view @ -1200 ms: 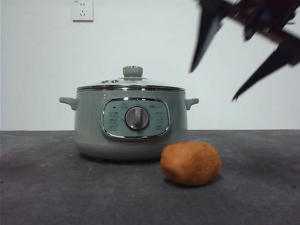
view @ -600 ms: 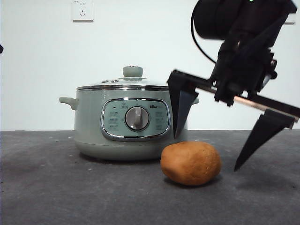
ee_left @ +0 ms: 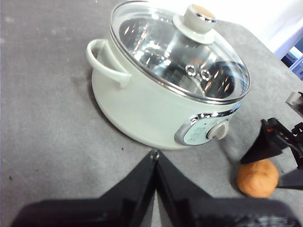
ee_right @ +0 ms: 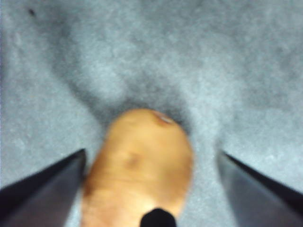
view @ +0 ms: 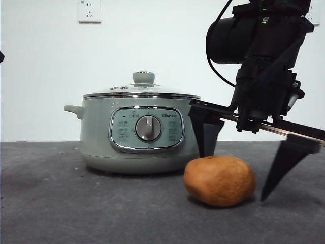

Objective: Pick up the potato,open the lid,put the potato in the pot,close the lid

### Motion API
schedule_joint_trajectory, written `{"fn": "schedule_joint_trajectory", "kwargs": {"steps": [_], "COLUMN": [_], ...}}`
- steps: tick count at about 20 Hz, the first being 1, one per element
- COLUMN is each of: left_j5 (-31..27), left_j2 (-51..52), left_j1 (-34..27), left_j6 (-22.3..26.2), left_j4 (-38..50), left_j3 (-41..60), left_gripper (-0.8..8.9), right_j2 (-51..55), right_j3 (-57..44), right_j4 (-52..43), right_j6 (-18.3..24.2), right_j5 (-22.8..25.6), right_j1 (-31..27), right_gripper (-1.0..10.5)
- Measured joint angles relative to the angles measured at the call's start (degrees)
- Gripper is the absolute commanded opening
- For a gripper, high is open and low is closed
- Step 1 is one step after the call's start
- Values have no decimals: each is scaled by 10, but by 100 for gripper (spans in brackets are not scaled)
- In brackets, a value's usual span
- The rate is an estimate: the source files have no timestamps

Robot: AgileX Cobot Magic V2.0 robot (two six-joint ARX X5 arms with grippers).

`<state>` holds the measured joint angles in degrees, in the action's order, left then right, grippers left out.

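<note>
Front view, items on a dark grey table (view: pixel 61 213). Item one: the pot (view: pixel 96 137), pale sage-green, two side handles, chrome-framed panel with a silver dial, standing upright. Item two: the lid (view: pixel 142 91), domed glass with chrome rim and green knob, seated on the pot and covering it; through the glass in the left wrist view the pot's (ee_left: pixel 137 104) interior shows only shiny metal and reflections beneath the lid (ee_left: pixel 180 52), contents not discernible. Item three: the potato (view: pixel 219 180), orange-brown, lying on the table outside the pot, just in front of it. Item four: the right gripper (view: pixel 236 175), jaws spread wide, lowered around the potato so that one jaw stands on either side; whether either jaw touches the skin cannot be told. Right wrist view confirms the potato (ee_right: pixel 139 165) between the two jaws of the right gripper (ee_right: pixel 151 170), closer to one than the other. Item five: the left gripper (ee_left: pixel 155 158), jaws closed together with nothing between them, held apart from the pot, which lies ahead of its tips, potato (ee_left: pixel 257 177) off to one side.
</note>
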<state>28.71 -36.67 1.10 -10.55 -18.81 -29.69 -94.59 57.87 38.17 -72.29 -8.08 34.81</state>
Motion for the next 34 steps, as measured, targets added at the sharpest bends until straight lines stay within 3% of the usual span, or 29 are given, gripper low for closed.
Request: {"fn": "schedule_joint_trajectory", "kwargs": {"steps": [2,7,9,11,16,20,24,31,32,34], "left_j5": [0,0,0,0,-2,-30,-59,-126,-137,-165], "left_j2": [-6,-29,-53,-87,-222,-343,-463,-681,-711,-757], "left_j1": [0,3,9,19,71,131,179,219,221,225], "left_j6": [0,0,0,0,29,71,88,91,91,91], "left_j4": [0,0,-3,-21,-134,-215,-240,-341,-362,-392], "left_j3": [0,-1,-17,-56,-221,-377,-517,-810,-852,-918], "left_gripper": [-6,-6,-6,-6,-6,-6,-6,24,111,433], "right_j2": [0,0,2,17,109,189,252,264,264,264], "right_j3": [0,1,12,34,108,128,130,130,130,130], "right_j4": [-1,-5,8,31,156,248,289,312,312,313], "right_j6": [15,68,119,197,437,559,614,628,629,629], "right_j5": [-11,-34,-52,-54,-47,-17,37,38,38,38], "right_j1": [0,0,0,1,12,12,12,12,12,12], "right_gripper": [-21,-12,-12,-12,-12,-12,-12,-12,-12,-12]}}
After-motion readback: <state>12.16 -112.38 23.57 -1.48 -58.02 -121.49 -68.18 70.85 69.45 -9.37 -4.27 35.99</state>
